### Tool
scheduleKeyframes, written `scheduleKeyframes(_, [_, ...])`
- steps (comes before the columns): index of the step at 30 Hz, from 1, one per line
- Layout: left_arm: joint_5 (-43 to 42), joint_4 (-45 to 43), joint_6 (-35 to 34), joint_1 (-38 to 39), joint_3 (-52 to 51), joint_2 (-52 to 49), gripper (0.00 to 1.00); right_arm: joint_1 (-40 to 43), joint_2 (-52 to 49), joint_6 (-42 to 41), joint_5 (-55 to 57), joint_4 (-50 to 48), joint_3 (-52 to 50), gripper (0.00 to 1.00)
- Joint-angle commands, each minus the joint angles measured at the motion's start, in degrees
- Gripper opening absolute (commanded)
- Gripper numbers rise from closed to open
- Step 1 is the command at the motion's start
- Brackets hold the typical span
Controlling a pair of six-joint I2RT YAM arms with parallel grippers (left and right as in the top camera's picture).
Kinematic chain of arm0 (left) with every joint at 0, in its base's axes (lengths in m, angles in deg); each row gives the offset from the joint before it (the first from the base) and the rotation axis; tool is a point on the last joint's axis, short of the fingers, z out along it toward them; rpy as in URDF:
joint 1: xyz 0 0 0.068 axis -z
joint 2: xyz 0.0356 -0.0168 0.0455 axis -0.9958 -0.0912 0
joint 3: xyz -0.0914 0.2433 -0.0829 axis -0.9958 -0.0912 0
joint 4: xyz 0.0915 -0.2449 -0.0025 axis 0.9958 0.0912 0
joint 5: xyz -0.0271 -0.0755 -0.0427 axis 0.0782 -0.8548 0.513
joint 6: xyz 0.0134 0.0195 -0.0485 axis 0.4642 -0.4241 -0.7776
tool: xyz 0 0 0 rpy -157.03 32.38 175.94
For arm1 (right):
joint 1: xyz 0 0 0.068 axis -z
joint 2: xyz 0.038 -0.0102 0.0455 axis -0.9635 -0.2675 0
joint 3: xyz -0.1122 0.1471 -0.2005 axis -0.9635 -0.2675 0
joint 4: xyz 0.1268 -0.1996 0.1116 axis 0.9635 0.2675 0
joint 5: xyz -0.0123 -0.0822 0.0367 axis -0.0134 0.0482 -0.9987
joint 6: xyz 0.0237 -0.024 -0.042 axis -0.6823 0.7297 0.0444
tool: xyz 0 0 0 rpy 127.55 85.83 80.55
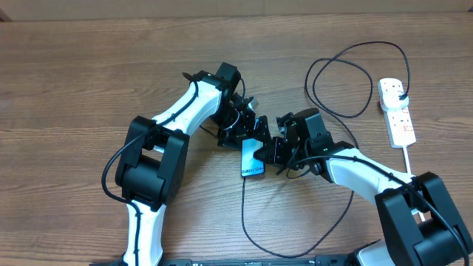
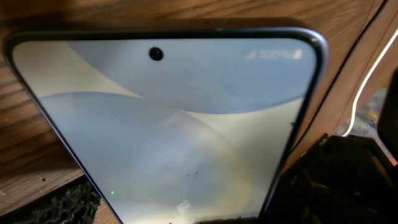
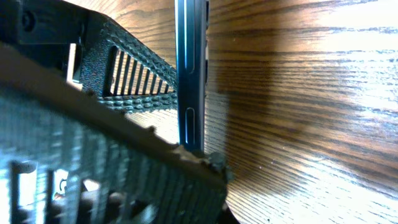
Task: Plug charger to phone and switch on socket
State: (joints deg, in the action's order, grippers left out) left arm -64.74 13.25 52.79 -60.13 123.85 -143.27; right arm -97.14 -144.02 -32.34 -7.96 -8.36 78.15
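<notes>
Item: phone [image 1: 252, 157], a slim slab with a pale blue-grey screen, dark rim, a punch-hole lens near its far end and small lettering near its near end. It is held up off the wooden table [image 1: 74, 66], mid-scene, between the two grippers. Left gripper [image 1: 246, 131]: hovering over the phone's far end, fingers spread to either side of it, pinching nothing. Right gripper [image 1: 266, 153]: fingers closed on the phone, pinching it at its right edge. Charger [image 1: 243, 214]: thin black cable running from the phone's near end in a long loop to its plug [image 1: 400, 93], which is sitting in the socket [image 1: 400, 122], well apart to the right. Step, as judged: the phone is being steadied for connection; whether the tip is seated cannot be told. The next move is calling for checking the tip at the near-end port, then reaching right and pressing the socket on.
</notes>
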Motion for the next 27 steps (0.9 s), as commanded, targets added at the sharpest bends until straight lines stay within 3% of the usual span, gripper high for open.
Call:
scheduleKeyframes(1, [-1.2, 0.63, 2.38, 0.44, 0.15, -0.63, 1.0, -0.26, -0.07, -0.15, 1.62, 0.42, 0.2, 0.04])
scheduleKeyframes(17, [-0.33, 2.01, 2.6, 0.39, 0.15, -0.63, 1.0, -0.26, -0.07, -0.15, 3.76, 2.97, 0.2, 0.04])
scheduleKeyframes(27, [4.37, 1.6, 2.58, 0.55, 0.15, -0.63, 1.0, -0.26, -0.07, 0.28, 4.39, 2.99, 0.2, 0.04])
